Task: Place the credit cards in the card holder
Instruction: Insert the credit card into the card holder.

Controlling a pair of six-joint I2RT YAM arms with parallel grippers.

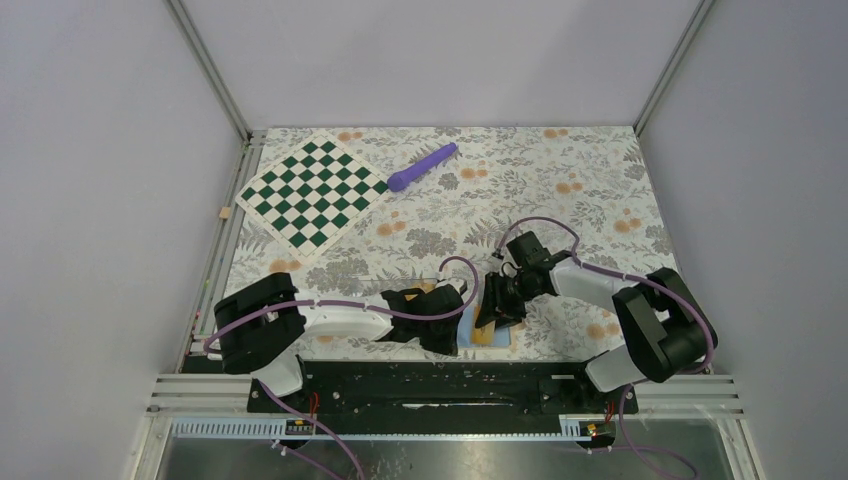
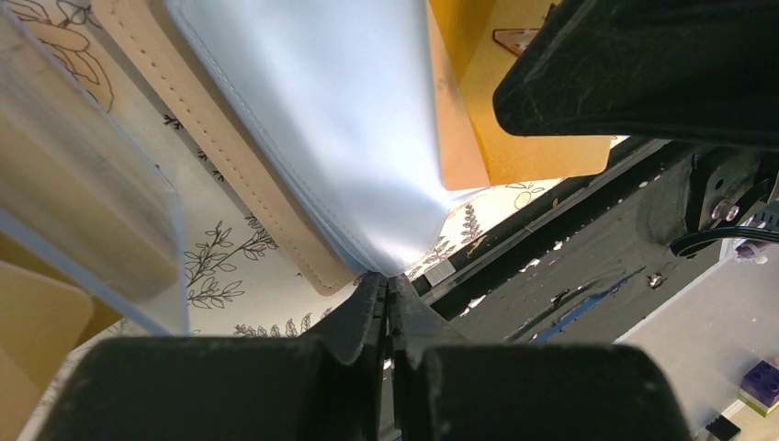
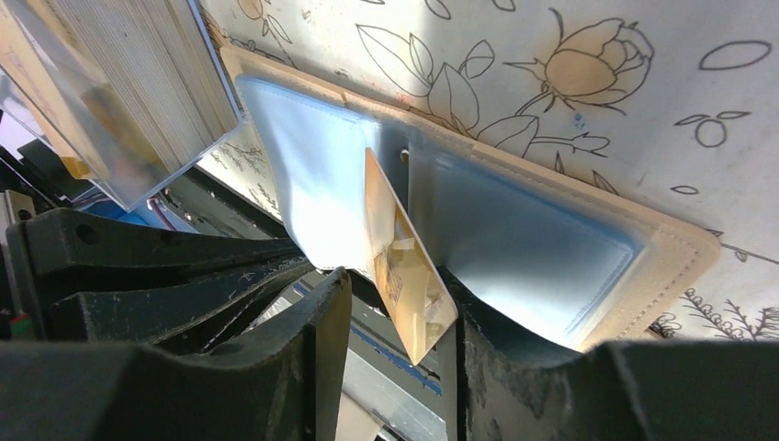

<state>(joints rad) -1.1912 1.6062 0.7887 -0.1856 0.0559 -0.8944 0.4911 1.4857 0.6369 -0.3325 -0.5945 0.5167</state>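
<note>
left pincer (image 2: pixel 387 285) clamped on light blue pocket (image 2: pixel 331 119) of open card holder (image 3: pixel 675 248) | right pincer (image 3: pixel 395 303) part open around credit card (image 3: pixel 404 271), at holder's 6 o'clock edge | bench (image 1: pixel 560 180)

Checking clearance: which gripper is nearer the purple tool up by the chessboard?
Right. The left gripper sits below the purple tool near the front edge; the right gripper is farther back.

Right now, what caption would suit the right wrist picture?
Right end effector is about to grip an orange card at the open tan wallet's blue pockets.
</note>
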